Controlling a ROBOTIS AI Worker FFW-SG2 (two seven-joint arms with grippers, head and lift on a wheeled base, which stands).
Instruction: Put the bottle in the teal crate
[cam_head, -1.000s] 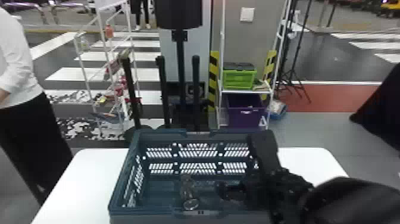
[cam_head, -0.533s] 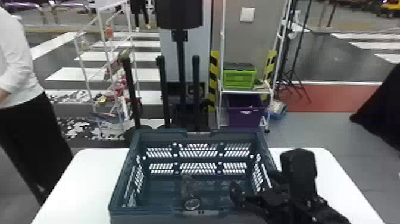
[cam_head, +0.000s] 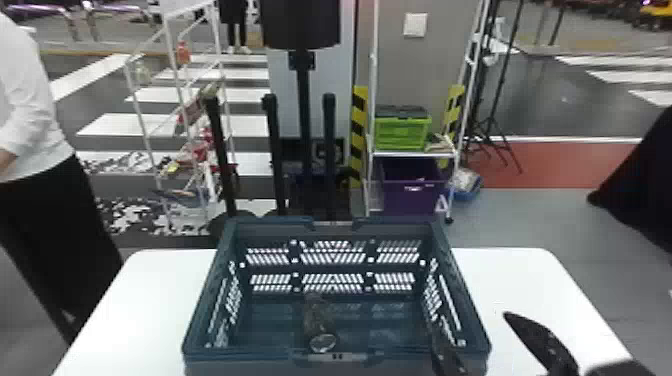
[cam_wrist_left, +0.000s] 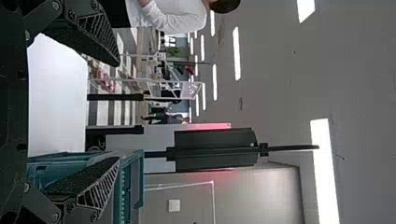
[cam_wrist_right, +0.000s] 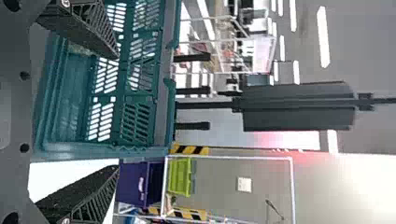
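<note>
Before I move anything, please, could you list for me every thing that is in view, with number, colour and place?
Bottle: one, see-through, lying inside the teal crate
Teal crate: one, teal, on the table
Table: one, white, under the teal crate
Lidded crate: one, green, on the right rack
Open crate: one, purple, below the green one
Racks: two, white, behind the table
Short posts: three, black, behind the table
Tripod: one, black, right of the right rack
Wall plate: one, white, on the grey wall
Right claw: one, black, open, at the teal crate's right end
Left claw: one, black, open, in the left wrist view
</note>
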